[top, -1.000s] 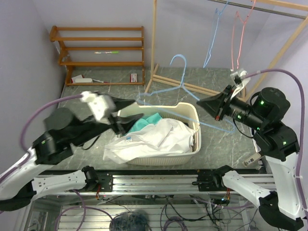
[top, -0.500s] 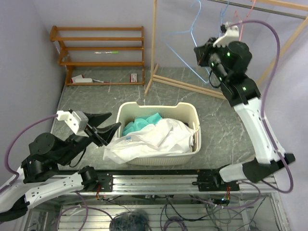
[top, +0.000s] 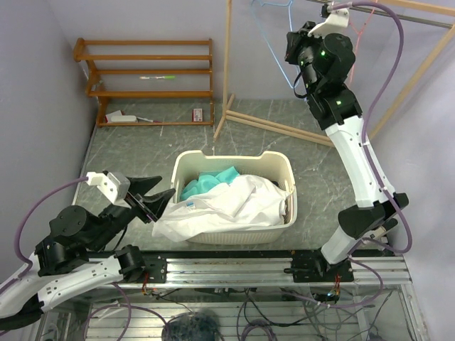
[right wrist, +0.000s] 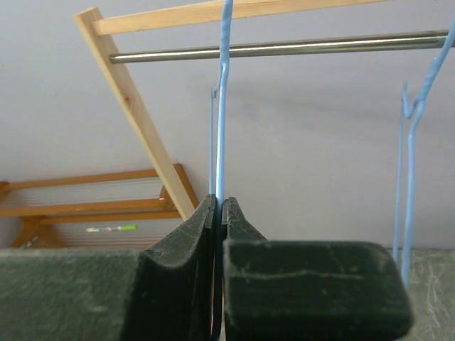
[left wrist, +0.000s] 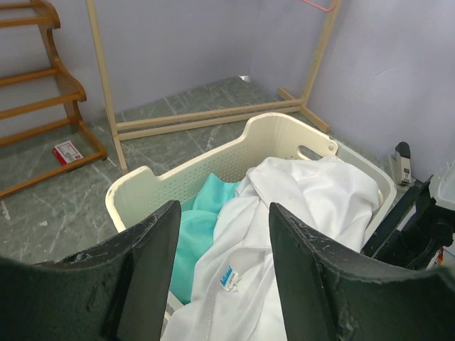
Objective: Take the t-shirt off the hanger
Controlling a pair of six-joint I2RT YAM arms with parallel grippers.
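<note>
My right tool (right wrist: pixel 217 206), clamped on the bare hanger (right wrist: pixel 221 106), has swung up to the rail (right wrist: pixel 284 47). My left tool (left wrist: pixel 220 213) has pulled back, fingers apart. The t-shirt (top: pixel 234 202) lies in the basket (top: pixel 234 157), so I judge removal done; only rehanging the hanger remains.

Left arm low and folded, left pincer (top: pixel 153 200) spread wide; right arm stretched high, right pincer (right wrist: pixel 217 206) pinched tight.

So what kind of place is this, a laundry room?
Probably a robotics lab staged as a laundry corner: a wooden clothes rack with a wire hanger, a laundry basket of clothes, and two mounted robot arms.
</note>
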